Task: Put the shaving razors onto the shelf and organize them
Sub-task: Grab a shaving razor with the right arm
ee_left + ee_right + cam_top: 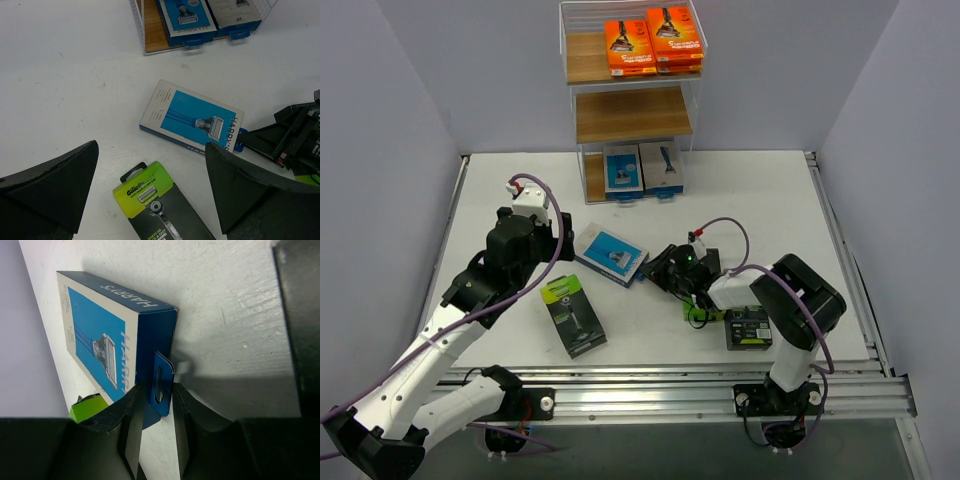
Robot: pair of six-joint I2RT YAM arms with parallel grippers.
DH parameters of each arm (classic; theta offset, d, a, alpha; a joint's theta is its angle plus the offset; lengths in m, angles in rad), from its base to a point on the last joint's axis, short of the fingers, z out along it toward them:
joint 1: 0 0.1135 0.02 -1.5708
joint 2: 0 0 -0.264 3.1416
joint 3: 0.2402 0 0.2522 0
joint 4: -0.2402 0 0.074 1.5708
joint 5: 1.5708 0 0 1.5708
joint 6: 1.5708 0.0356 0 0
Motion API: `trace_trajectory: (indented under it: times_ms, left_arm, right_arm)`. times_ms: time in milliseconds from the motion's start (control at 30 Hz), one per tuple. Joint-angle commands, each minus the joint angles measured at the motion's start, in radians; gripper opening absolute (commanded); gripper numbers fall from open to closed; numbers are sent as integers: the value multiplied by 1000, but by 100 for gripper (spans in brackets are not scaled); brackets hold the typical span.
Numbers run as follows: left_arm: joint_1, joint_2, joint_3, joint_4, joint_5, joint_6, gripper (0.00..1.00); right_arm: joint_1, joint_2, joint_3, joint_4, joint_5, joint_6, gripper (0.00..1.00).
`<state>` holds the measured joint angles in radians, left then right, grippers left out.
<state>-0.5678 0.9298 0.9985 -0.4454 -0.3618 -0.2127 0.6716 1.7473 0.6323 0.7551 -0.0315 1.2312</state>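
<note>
The shelf [632, 113] stands at the back, with orange razor packs [652, 45] on its fenced top tier and two blue-and-white packs [642, 170] on the bottom board. A blue-and-white pack [611, 254] lies flat mid-table. My right gripper [657, 268] is low at that pack's right end. Its fingers straddle the pack's blue hang tab [161, 382] with a narrow gap still showing, as the gripper [157, 387] closes. My left gripper [151, 146] hangs wide open and empty above the green top of a black-and-lime pack [150, 192].
Another black-and-lime pack [747, 327] lies beside the right arm's base, and a green edge [698, 312] peeks out under that arm. The shelf's middle board is bare. Rails [720, 385] run along the table's near edge.
</note>
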Motion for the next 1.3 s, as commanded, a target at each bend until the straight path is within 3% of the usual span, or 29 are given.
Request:
trace_trajectory:
  times_ms: [0, 667, 900, 1267]
  left_arm:
    - [-4, -6, 2, 36, 14, 7, 97]
    - [-6, -8, 2, 37, 29, 1, 96]
    - [-6, -5, 2, 36, 27, 1, 97]
    - [-7, -6, 2, 37, 26, 1, 96]
  right_arm:
    - [5, 47, 4, -65, 19, 31, 25]
    - [9, 98, 0, 58, 16, 100, 18]
    - [8, 133, -17, 180, 15, 151, 9]
    - [6, 121, 4, 179, 25, 140, 3]
